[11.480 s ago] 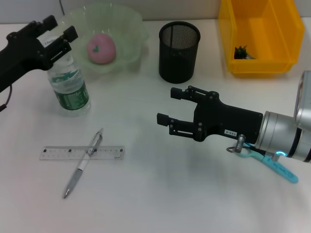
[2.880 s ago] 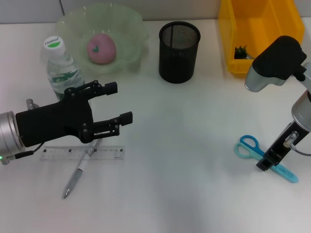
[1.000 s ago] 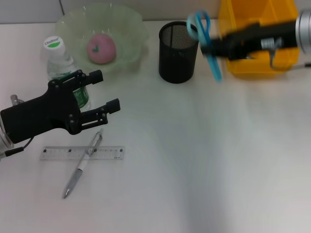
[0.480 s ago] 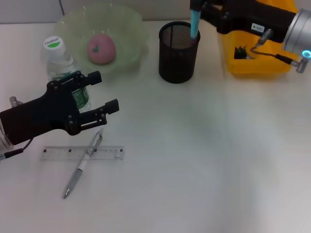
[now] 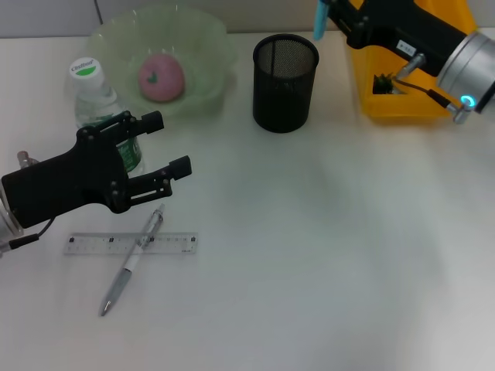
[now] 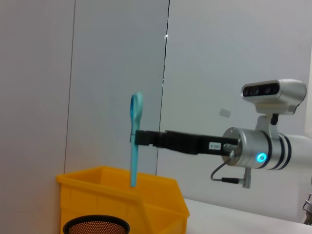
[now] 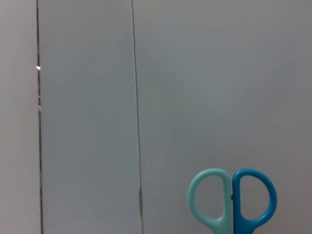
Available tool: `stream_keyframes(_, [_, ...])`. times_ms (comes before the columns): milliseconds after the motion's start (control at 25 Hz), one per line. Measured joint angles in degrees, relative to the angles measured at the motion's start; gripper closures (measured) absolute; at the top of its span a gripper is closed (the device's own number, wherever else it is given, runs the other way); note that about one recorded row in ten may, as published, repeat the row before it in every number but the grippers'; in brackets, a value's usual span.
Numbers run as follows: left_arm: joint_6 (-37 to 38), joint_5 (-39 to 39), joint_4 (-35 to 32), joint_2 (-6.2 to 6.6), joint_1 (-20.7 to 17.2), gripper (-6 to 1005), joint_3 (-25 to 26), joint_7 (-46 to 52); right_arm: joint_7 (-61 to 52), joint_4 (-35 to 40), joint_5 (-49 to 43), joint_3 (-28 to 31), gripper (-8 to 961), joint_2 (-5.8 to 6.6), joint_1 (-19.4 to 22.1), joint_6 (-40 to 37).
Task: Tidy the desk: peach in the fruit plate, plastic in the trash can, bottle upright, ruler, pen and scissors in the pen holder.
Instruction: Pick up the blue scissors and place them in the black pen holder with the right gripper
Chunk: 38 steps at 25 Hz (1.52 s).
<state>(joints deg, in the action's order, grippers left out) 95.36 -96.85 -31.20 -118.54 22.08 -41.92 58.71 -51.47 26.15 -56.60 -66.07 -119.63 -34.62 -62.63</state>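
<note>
Right gripper (image 5: 329, 17) clamps one pair of scissors (image 6: 134, 139) upright above the holder (image 5: 285, 82), beside the bin (image 5: 410, 69).
Two arms, one bin, one plate (image 5: 161, 58) holding one peach (image 5: 161, 77), one holder, one upright bottle (image 5: 104, 116). Left gripper (image 5: 162, 147), jaws spread and empty, hovers beside the bottle above one ruler (image 5: 130, 244) crossed by one pen (image 5: 133, 259).
</note>
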Motion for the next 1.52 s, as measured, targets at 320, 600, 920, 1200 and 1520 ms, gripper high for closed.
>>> stream_keyframes(320, [-0.4,0.0,0.1,-0.02,0.0,179,0.0,0.0,6.1,-4.9,0.8,0.0,653,-0.09,-3.0,2.4])
stream_keyframes(600, [-0.8,0.0,0.6,-0.02,0.2,180,0.0,-0.4,6.8,-5.7,0.5,-0.8,642,-0.11,-4.1,6.0])
stream_keyframes(920, [-0.8,0.0,0.7,-0.11,0.6,180,0.0,-1.3,7.3,-6.0,0.6,-4.9,629,-0.17,-5.3,9.5])
stream_keyframes(1200, [-0.8,0.0,0.8,-0.06,0.6,181,0.0,-1.3,7.4,-5.8,0.6,-4.9,618,-0.17,-5.1,9.1])
stream_keyframes(1520, [-0.8,0.3,1.4,0.06,0.6,182,0.0,-1.3,7.4,-5.8,0.6,-4.5,470,-0.26,-4.6,7.9])
